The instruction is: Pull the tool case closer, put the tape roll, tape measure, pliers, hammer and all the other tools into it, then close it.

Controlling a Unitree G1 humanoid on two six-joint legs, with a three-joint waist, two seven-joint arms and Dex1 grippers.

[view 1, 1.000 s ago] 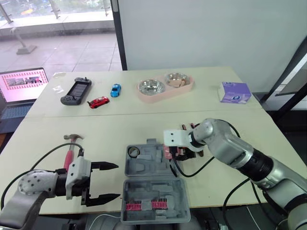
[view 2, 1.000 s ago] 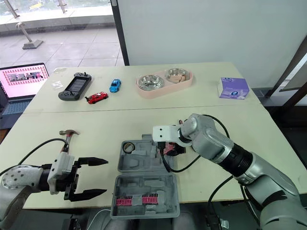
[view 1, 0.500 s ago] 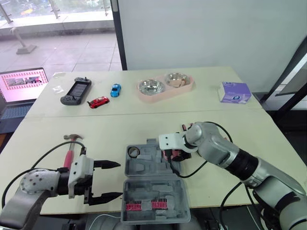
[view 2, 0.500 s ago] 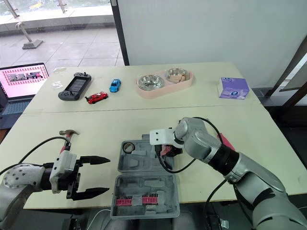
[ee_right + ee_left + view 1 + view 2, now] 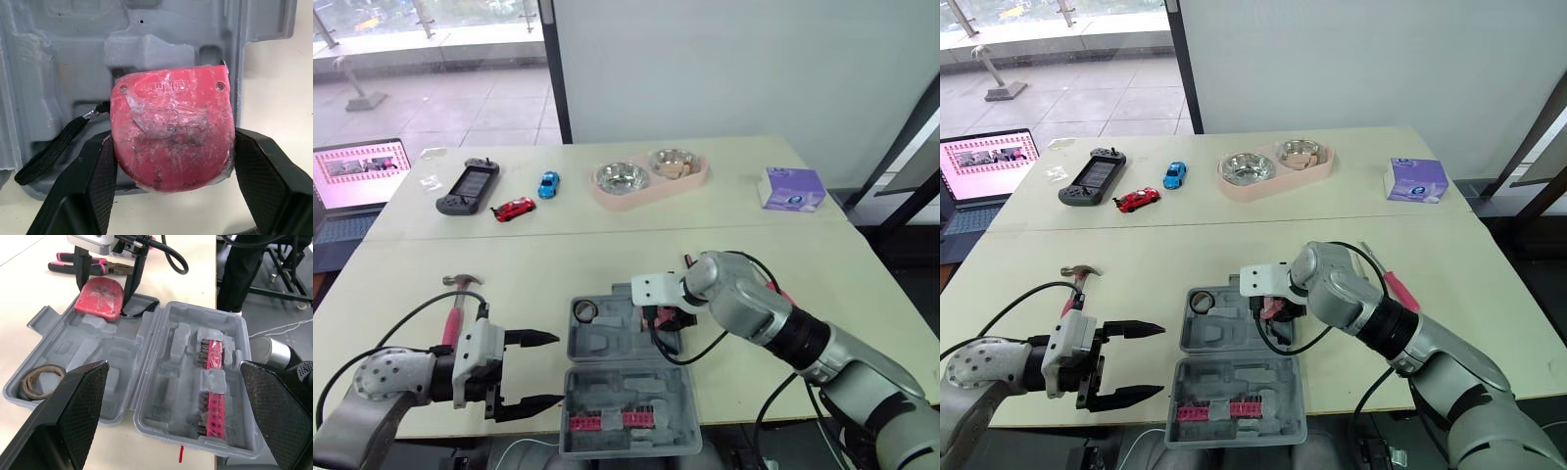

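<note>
The tool case (image 5: 625, 364) lies opened flat on the bench (image 5: 538, 264) in front of the robot, its hinge running left to right, so one tray is far and the other near. The far tray holds the tape roll (image 5: 39, 384) in its far left corner. The near tray holds two pink bit strips (image 5: 211, 355). The right gripper (image 5: 172, 161) has its fingers clamped on the two sides of the red tape measure (image 5: 168, 122), whose broad face is turned up toward the wrist. The measure sits at the right end of the far tray, partly over the moulded recess and partly past the rim over the bench, and its black strap (image 5: 54, 147) trails across the tray. The left gripper (image 5: 555, 369) hovers just left of the case, fingers spread wide and pointing at it, holding nothing. The hammer (image 5: 458, 299) lies on the bench beyond the left gripper, with its head at the far end and its pink handle pointing back toward the robot. The pliers (image 5: 98, 267) lie on the bench just beyond the right gripper.
</note>
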